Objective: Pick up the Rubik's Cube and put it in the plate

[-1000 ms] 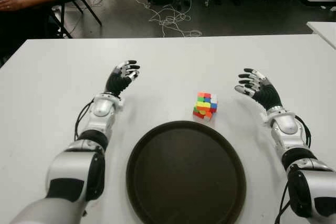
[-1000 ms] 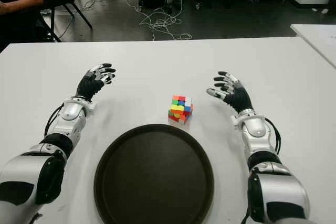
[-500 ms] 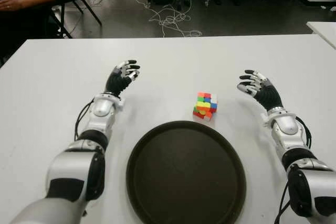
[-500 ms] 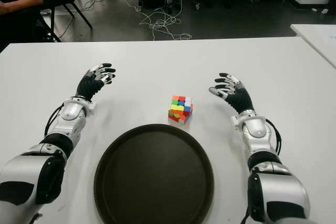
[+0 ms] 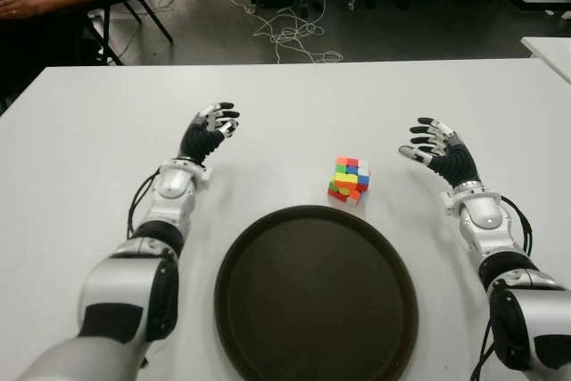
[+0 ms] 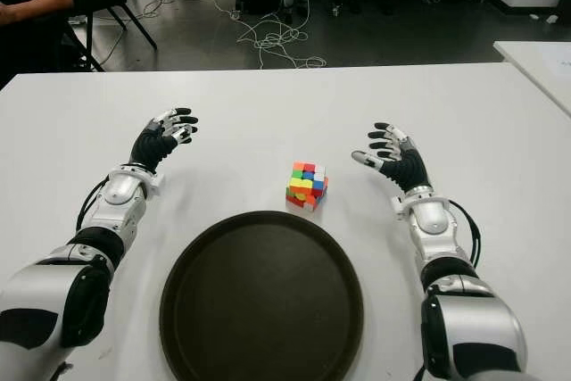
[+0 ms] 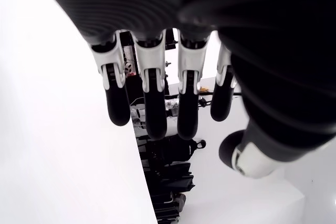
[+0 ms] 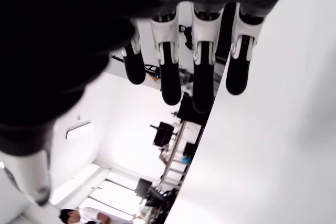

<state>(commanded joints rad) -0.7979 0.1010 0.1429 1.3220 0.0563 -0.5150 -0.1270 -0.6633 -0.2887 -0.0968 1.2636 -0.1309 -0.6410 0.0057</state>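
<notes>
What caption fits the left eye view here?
Rubik's Cube sits on the white table just beyond the dark plate, between open left hand and right hand.

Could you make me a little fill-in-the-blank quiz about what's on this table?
1. The cube sits on the ____, not in the plate.
2. The hand nearer the cube is the ____ hand.
3. The left hand holds ____; its fingers are open.
4. The plate is ____ in shape.

Missing words: table; right; nothing; round
</notes>
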